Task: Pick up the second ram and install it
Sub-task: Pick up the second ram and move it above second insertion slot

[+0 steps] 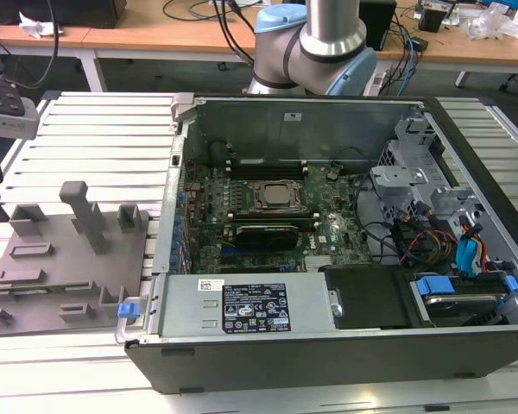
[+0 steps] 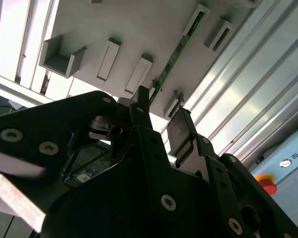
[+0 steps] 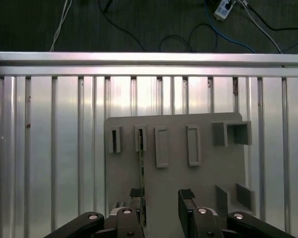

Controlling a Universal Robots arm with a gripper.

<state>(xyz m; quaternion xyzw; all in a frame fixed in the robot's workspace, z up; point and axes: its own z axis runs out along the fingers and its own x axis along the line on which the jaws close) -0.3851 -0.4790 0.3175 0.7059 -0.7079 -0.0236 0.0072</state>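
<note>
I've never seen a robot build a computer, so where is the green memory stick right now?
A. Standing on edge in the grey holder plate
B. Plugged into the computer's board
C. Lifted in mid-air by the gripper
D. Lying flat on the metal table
A: in the first wrist view the second ram stands on edge in the slots of the grey holder plate, with the open gripper close by.

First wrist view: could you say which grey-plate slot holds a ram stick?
The slot in line with one gripper finger: the green second ram stands in it; the others look empty.
</note>
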